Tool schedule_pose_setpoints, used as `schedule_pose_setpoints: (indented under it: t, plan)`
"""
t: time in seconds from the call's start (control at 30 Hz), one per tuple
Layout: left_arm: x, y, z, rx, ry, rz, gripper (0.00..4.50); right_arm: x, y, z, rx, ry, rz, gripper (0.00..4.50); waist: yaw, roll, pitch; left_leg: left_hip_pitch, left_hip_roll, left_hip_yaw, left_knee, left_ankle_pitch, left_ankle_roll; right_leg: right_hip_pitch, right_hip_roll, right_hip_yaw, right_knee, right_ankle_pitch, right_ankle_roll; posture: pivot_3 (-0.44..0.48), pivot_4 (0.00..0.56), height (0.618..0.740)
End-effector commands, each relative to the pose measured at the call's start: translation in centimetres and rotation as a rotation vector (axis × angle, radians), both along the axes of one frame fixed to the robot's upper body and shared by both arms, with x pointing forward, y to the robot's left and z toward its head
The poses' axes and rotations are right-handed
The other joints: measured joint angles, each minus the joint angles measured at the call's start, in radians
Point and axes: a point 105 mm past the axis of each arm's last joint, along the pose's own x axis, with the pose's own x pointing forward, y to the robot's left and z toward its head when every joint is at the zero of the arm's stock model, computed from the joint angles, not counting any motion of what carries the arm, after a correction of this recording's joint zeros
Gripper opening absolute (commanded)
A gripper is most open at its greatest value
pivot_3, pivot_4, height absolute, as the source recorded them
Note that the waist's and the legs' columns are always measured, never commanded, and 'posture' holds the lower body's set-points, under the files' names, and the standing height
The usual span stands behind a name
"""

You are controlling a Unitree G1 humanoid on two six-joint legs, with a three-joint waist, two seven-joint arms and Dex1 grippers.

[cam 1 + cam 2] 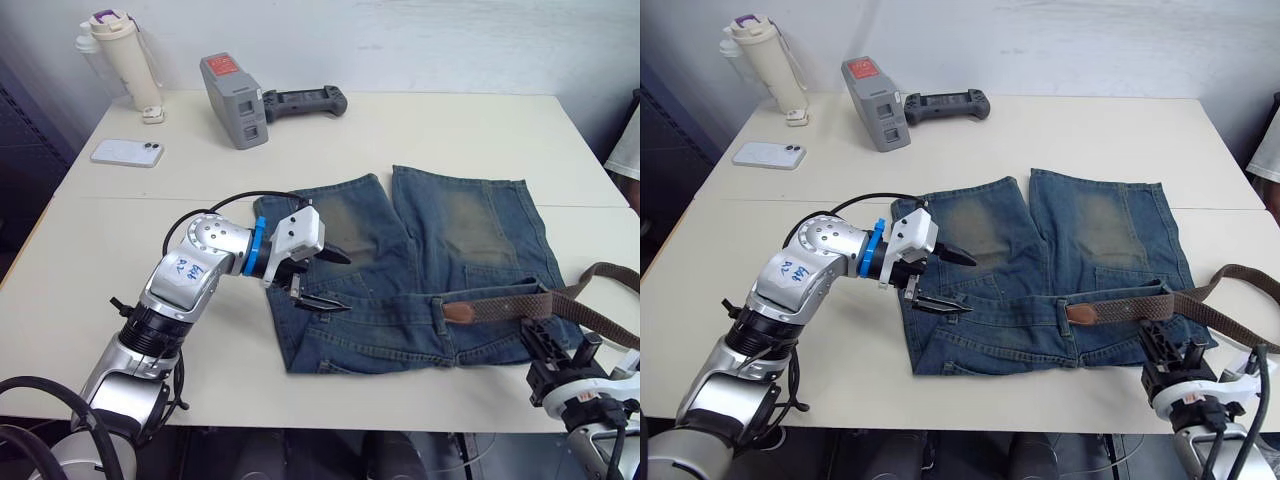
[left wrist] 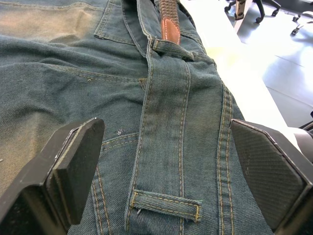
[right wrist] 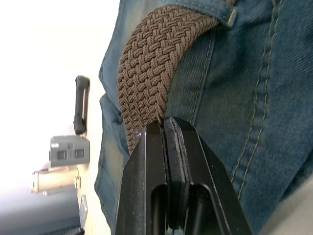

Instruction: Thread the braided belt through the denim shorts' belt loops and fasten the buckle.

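Observation:
The denim shorts lie flat on the table with the waistband toward me. The braided belt runs along the waistband's right half; its tan end lies at a middle belt loop. The rest trails off the shorts' right side. My left gripper is open over the waistband's left part, its fingers straddling another belt loop. At the shorts' right corner my right gripper is shut, its tips against the belt's woven part. The buckle is out of view.
At the table's back lie a white phone, a cream bottle, a grey device and a black controller. A person's sleeve shows at the right edge. The table's front edge runs just below the waistband.

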Motion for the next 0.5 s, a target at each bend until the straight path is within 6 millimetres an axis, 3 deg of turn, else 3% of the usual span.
schedule_pose_setpoints:
  t: [0.03,0.5]
  plan:
    - [-0.7,-0.5,0.9,-0.027,-0.038,-0.04,4.5,-0.1,1.4,1.1,0.005,-0.021,0.034,0.04,-0.001,0.0,0.0,0.0,0.0,0.0,0.0,0.0,0.0,0.0,0.0,0.0,0.0,0.0,0.0,0.0,0.15,0.74]
    - [-0.6,-0.4,0.9,-0.025,-0.04,-0.032,4.5,0.7,3.6,1.6,0.019,0.017,0.102,0.04,-0.005,0.0,0.0,0.0,0.0,0.001,0.0,0.0,0.0,-0.001,0.0,0.001,0.001,0.0,0.0,0.0,0.15,0.74]
